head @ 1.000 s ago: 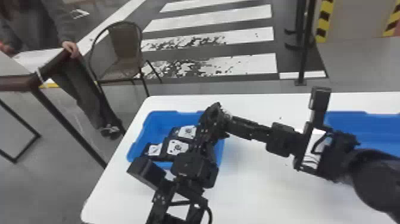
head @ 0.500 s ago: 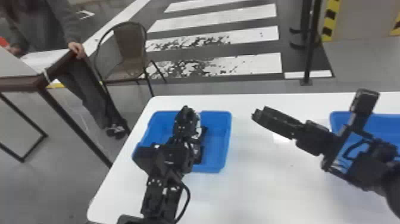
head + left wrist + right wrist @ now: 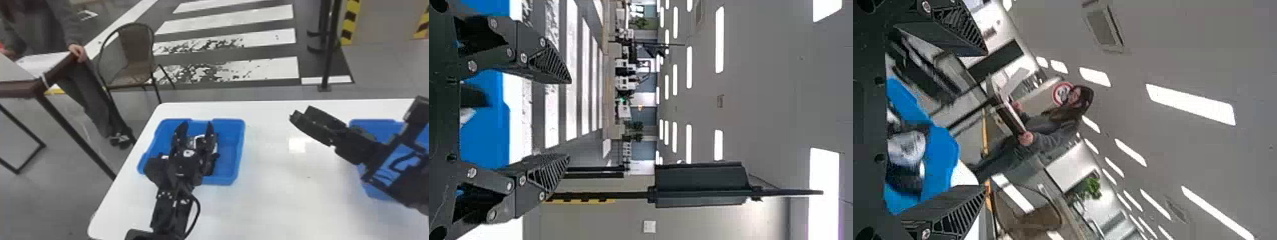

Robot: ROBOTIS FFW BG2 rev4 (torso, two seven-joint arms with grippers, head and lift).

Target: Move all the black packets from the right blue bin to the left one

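Left gripper (image 3: pixel 195 125), black with two flat fingers: spread wide, nothing held, over the left blue plastic bin (image 3: pixel 237 153). Black packets with white labels (image 3: pixel 211 167) lie in that bin, below and beside the fingers; partly hidden, count unclear. Right gripper (image 3: pixel 294 117), also black and two-fingered: wide in its wrist view, nothing between fingers; sits above the table between the bins, pointing toward the left one. Right blue plastic bin (image 3: pixel 372 122) is behind the right arm, partly covered; can't tell contents. Both bins on white table (image 3: pixel 271 207). Beyond: brown chair with dark metal frame (image 3: pixel 135 44), black post (image 3: pixel 330 48), white-striped dark floor (image 3: pixel 242 16).
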